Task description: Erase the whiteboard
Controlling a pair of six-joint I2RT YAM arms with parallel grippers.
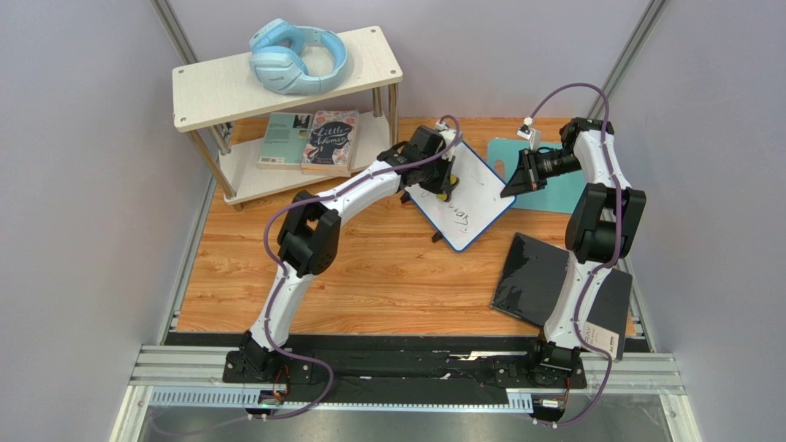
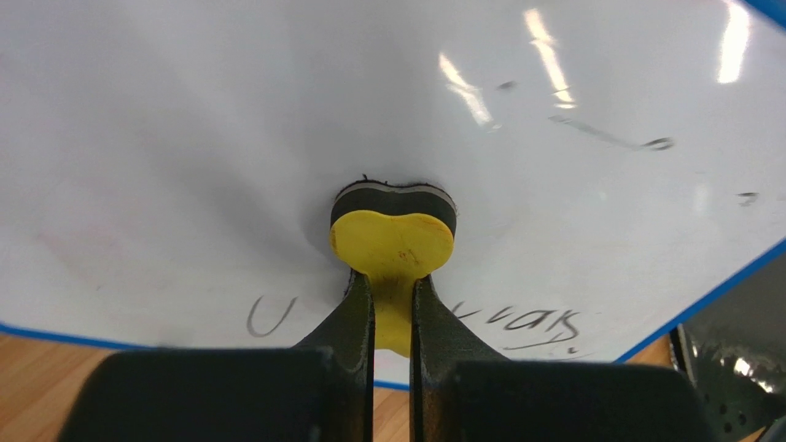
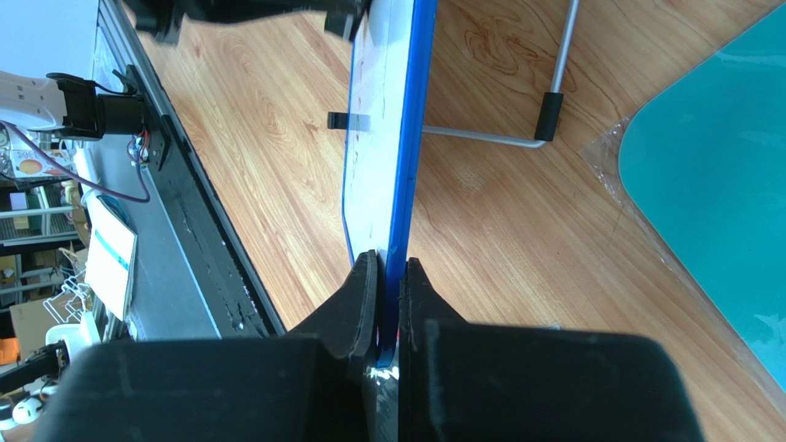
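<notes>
The whiteboard (image 1: 466, 198), white with a thin blue frame, stands tilted on the wooden table, with dark handwriting near its lower edge (image 2: 535, 324). My left gripper (image 1: 441, 180) is shut on a yellow eraser (image 2: 392, 244) whose dark felt pad presses on the board's face. My right gripper (image 1: 509, 187) is shut on the board's blue right edge (image 3: 398, 184), seen edge-on in the right wrist view. The board's wire stand with a black foot (image 3: 550, 115) shows behind it.
A teal mat (image 1: 544, 175) lies behind the board at right. A black glossy panel (image 1: 553, 285) lies at front right. A white shelf (image 1: 277, 83) at back left holds blue headphones (image 1: 295, 57) and books (image 1: 309, 140).
</notes>
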